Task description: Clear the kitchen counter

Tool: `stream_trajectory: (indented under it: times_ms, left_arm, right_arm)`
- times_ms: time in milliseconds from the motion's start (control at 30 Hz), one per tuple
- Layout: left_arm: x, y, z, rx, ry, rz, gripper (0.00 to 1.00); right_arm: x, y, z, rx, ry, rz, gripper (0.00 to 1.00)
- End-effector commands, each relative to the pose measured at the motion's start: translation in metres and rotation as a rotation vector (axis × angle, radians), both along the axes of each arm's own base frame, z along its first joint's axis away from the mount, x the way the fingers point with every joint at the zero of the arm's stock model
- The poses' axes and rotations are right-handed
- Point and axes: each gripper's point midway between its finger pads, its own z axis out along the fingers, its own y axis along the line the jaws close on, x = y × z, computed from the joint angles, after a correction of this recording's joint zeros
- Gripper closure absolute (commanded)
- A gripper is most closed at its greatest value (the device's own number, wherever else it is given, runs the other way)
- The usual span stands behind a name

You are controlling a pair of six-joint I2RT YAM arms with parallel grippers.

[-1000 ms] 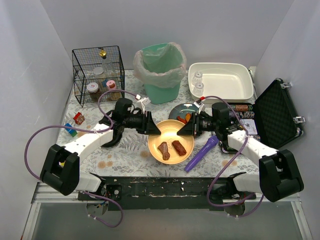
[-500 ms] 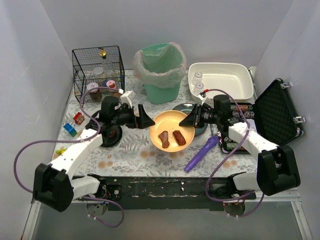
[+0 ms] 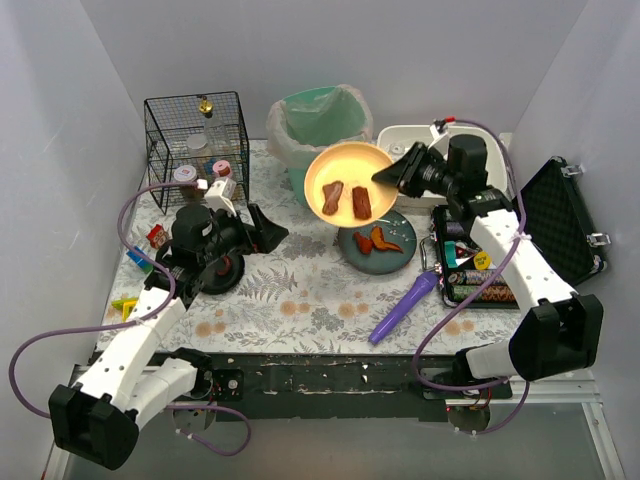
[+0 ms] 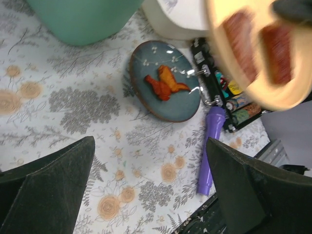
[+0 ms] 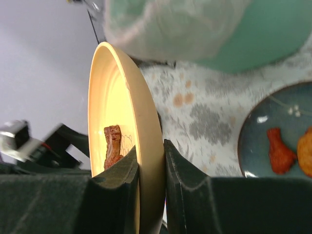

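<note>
A yellow plate [image 3: 348,180] with two brown food pieces [image 3: 361,203] hangs in the air beside the green bin [image 3: 322,140], above the kitchen counter [image 3: 290,290]. My right gripper [image 3: 385,178] is shut on its right rim; in the right wrist view the fingers clamp the rim [image 5: 146,161] from both sides. My left gripper [image 3: 275,225] stands wide open and holds nothing, high over the cloth at the left [image 4: 148,146]. A blue plate [image 3: 377,243] with orange food lies on the cloth. A purple torch [image 3: 404,306] lies nearer the front edge.
A wire basket [image 3: 195,140] of jars stands at the back left, and a white basin [image 3: 470,160] at the back right. An open black case [image 3: 555,225] lies at the right edge. Small toy blocks [image 3: 140,260] sit at the left edge.
My left gripper let go of the yellow plate, opened wide and drew back to the left. The right gripper lifted the plate up and back toward the green bin, uncovering the blue plate.
</note>
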Motion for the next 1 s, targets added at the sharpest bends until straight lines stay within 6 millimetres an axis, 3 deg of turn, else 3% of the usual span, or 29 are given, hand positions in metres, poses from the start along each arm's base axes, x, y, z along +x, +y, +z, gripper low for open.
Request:
stream_trajectory:
  times_ms: [0, 167, 367, 533, 633, 767, 967]
  left_arm:
    - [0.005, 0.013, -0.023, 0.045, 0.023, 0.061, 0.02]
    - [0.005, 0.011, -0.04, 0.048, 0.044, 0.051, 0.02]
    - [0.007, 0.009, -0.06, 0.06, 0.083, 0.041, 0.02]
    - [0.011, 0.011, -0.061, 0.068, 0.079, 0.051, 0.02]
    - [0.01, 0.01, -0.063, 0.066, 0.088, 0.044, 0.02]
    - [0.01, 0.013, -0.063, 0.07, 0.087, 0.054, 0.02]
    - [0.011, 0.014, -0.064, 0.072, 0.089, 0.061, 0.02]
  right_arm:
    - [0.042, -0.011, 0.079, 0.118, -0.094, -0.199, 0.99]
    - [0.088, -0.016, 0.113, 0.203, -0.084, -0.348, 0.99]
    - [0.149, -0.02, 0.122, 0.286, -0.068, -0.502, 0.99]
    - [0.196, -0.026, 0.14, 0.323, -0.141, -0.649, 0.99]
    - [0.216, -0.018, 0.156, 0.342, -0.211, -0.667, 0.99]
    - [0.243, 0.0, 0.154, 0.263, -0.29, -0.667, 0.99]
    - [0.25, 0.01, 0.143, 0.105, -0.435, -0.67, 0.99]
